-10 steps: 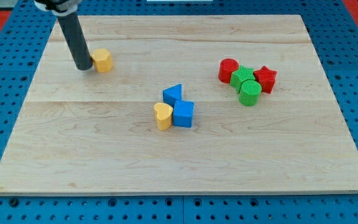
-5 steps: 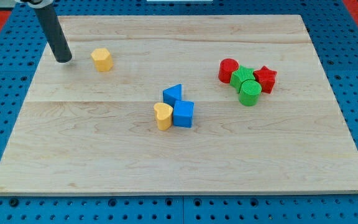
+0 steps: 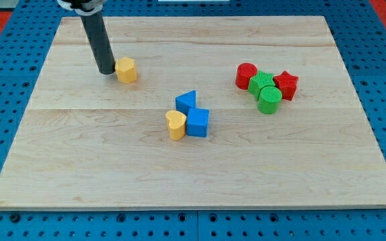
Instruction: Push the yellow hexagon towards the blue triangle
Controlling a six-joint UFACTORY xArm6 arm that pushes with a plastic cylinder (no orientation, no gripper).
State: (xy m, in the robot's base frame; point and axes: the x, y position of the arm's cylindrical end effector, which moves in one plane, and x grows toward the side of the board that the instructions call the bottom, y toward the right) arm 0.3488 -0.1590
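The yellow hexagon (image 3: 126, 69) lies on the wooden board in the upper left part of the view. My tip (image 3: 106, 70) stands right against its left side, touching or nearly touching it. The blue triangle (image 3: 187, 102) lies near the board's middle, down and to the right of the hexagon. It touches a blue cube (image 3: 198, 122) below it, and a yellow heart (image 3: 175, 125) sits left of that cube.
A cluster at the view's right holds a red cylinder (image 3: 246, 75), a green block (image 3: 261, 83), a green cylinder (image 3: 269, 100) and a red star (image 3: 287, 84). The board's (image 3: 79, 167) edges border a blue pegboard.
My tip pulled back to the left off the hexagon, then came back right and pushed it. The yellow hexagon now sits a little further right and lower, closer to the blue triangle.
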